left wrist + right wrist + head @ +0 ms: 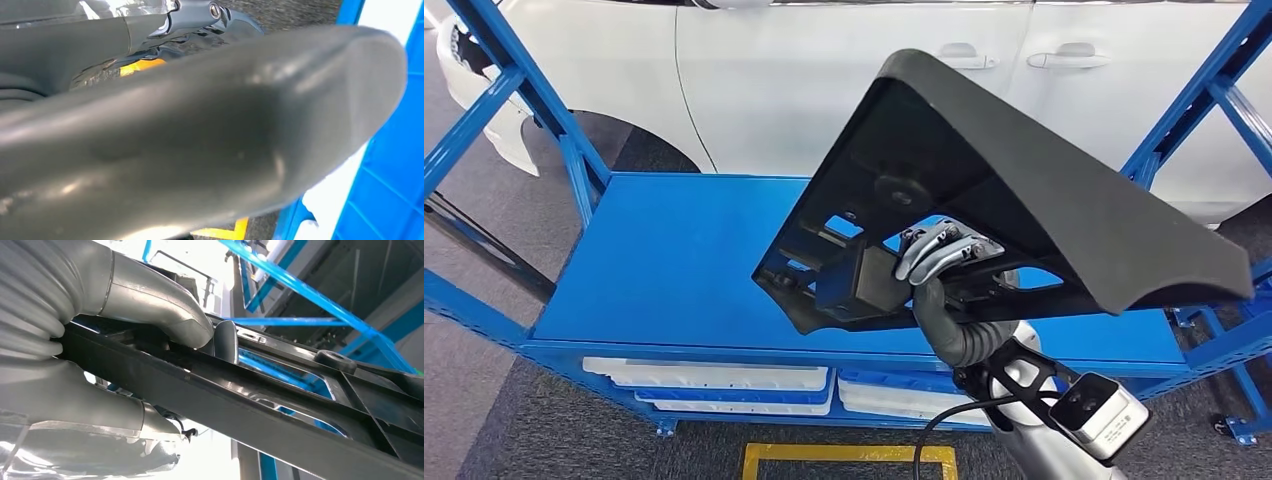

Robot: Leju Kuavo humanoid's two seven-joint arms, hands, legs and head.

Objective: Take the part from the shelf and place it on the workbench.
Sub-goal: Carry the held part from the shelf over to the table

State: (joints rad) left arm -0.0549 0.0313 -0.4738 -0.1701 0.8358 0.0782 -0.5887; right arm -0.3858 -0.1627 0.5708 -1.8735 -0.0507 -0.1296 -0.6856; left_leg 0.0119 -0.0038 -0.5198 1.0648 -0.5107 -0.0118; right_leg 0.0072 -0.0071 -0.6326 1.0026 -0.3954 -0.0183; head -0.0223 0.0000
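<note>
The part (1034, 190) is a large black plastic panel with a smooth curved outer face and a ribbed, cut-out inner frame. It hangs tilted in the air above the right half of the blue shelf top (674, 270). My right hand (939, 255) comes up from below and grips its lower frame bar. In the right wrist view the thumb and fingers of the right hand (115, 310) close around that black bar of the part (260, 415). My left hand (200, 150) hangs low beside the shelf with nothing in it, its dark fingers (220, 12) stretched out.
A white car (804, 80) stands right behind the blue shelf frame (534, 95). White trays (714, 385) lie on the lower level. A yellow floor marking (849, 455) lies in front of the shelf. Blue uprights (1194, 100) stand at the right.
</note>
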